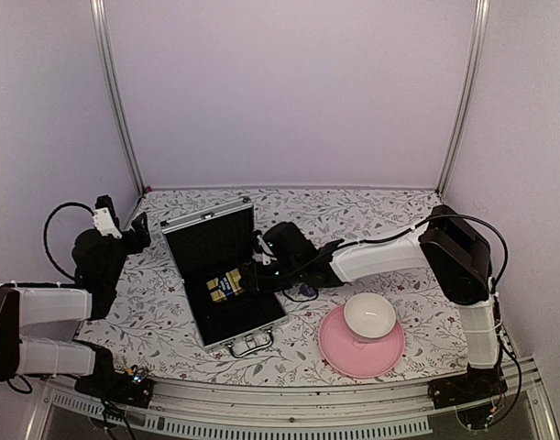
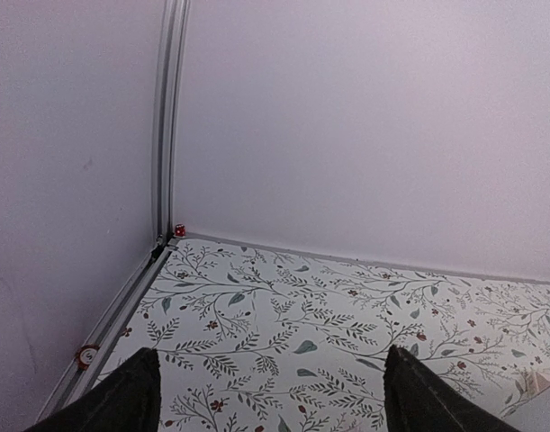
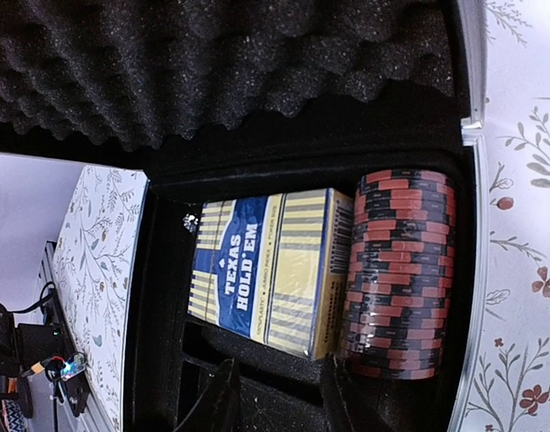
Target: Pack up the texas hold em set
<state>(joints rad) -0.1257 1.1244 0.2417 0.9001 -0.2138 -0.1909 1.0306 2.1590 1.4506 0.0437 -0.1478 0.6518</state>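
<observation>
Right hand just inside briefcase edge

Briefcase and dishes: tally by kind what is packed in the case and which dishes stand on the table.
card box, gold and blue, in the briefcase: 1
chip stack, red and black, in the briefcase: 1
plate, pink: 1
bowl, white, on the plate: 1
Total: 4

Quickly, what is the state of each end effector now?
Left end effector: open wide, holding nothing.
Right end effector: partly open, nothing between its fingers, at the open case.
</observation>
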